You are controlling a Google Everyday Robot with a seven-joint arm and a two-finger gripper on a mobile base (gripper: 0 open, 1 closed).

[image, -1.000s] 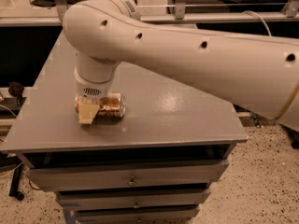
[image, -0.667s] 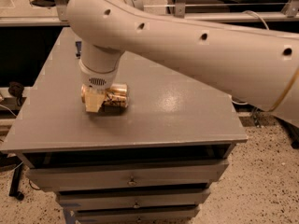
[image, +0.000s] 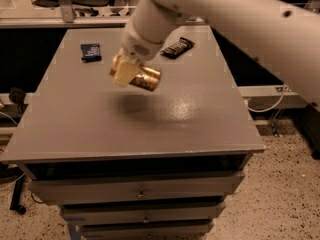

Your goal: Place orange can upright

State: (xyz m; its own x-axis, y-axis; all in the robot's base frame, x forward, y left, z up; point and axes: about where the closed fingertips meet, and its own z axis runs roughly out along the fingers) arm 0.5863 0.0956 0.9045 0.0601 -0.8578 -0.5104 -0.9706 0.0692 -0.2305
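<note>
The orange can [image: 144,77] is a shiny orange-gold drink can, held on its side and tilted, lifted above the grey table top [image: 150,124]. My gripper [image: 126,70] is shut on the orange can, with a pale finger [image: 122,74] across its left end. The white arm reaches down from the upper right and hides the rest of the gripper. The can's shadow lies on the table just below it.
A small dark blue packet [image: 91,51] lies at the table's back left. A flat dark snack wrapper [image: 177,47] lies at the back, right of the arm. The table has drawers below its front edge [image: 135,154]. A speckled floor lies to the right.
The can has been lifted off the table top and now hangs tilted in the gripper. The arm has risen, uncovering the two dark packets at the back.
</note>
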